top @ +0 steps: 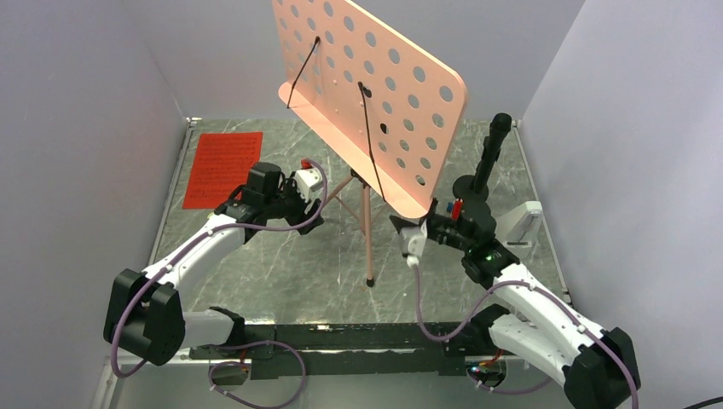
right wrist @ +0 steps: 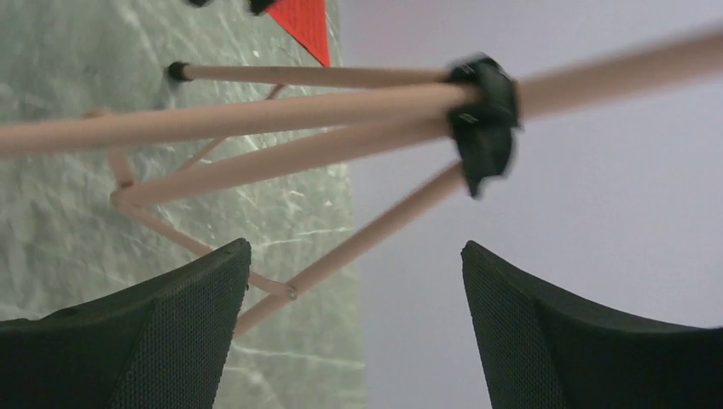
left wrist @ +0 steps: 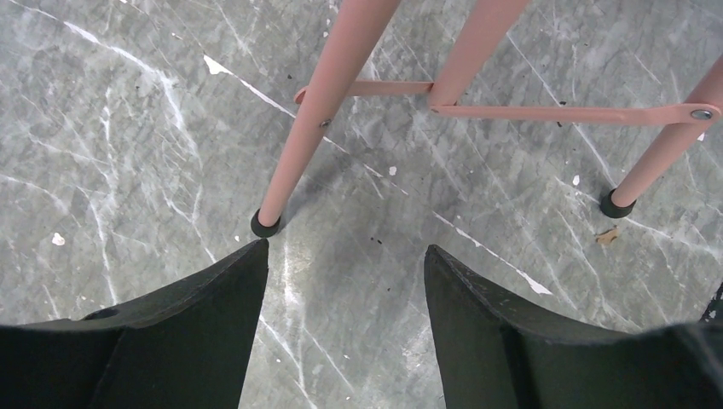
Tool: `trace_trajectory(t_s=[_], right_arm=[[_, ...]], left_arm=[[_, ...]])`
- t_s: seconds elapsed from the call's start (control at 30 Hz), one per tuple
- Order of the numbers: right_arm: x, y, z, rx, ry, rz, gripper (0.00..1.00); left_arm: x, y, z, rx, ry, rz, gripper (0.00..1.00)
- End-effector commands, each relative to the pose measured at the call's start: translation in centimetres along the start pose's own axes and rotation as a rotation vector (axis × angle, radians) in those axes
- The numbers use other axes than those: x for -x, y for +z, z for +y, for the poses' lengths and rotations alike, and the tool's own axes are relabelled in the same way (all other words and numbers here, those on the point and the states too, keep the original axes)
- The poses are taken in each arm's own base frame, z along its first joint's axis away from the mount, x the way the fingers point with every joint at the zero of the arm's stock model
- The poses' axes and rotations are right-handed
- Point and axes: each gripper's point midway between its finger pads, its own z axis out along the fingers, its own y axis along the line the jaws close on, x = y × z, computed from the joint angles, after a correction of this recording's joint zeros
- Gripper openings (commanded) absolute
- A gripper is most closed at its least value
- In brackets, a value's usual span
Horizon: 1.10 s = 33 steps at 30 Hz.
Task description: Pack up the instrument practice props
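The pink stand (top: 375,102) is in the middle of the top picture. It stands on three thin legs that spread wide on the grey table (top: 281,273), and I think that is why it does not tip, even with its big flat top full of holes leaning back. The red pages (top: 223,169) lie flat on the table at the upper left, well apart from the stand. The small white metronome (top: 522,223) sits at the right edge, just beside the right arm. None of these things is packed yet, so the job looks like it is near its start. The left tool (left wrist: 345,247) is spread wide and holds nothing. It hangs low over the table and looks down at one leg (left wrist: 315,119), whose black foot (left wrist: 265,225) is just beside the tip of one finger. I think it is down there so it can grab that leg. The right tool (right wrist: 355,247) is spread wide too, with nothing in it. It faces the black hub (right wrist: 484,119) where the legs meet, in the upper right of its picture, but is not touching it. With one arm on each side, it seems the two mean to hold the stand together so it can fold without falling over.
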Motion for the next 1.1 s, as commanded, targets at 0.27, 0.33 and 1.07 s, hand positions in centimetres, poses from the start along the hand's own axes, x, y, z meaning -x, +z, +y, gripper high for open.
trace_trajectory(t_s=[0.27, 0.33, 1.07], right_arm=[[-2.5, 0.0, -2.7, -0.213, 1.721, 0.065, 0.92], [-2.6, 0.3, -3.2, -0.219, 1.763, 0.057, 0.95], [-0.7, 2.5, -8.6, -0.119, 1.661, -0.093, 0.94]], left_arm=[[1.6, -0.1, -0.3, -0.022, -0.011, -0.056, 0.72], [1.7, -0.1, -0.2, -0.021, -0.01, -0.057, 0.72], [1.8, 0.0, -0.1, -0.017, -0.007, -0.066, 0.73]])
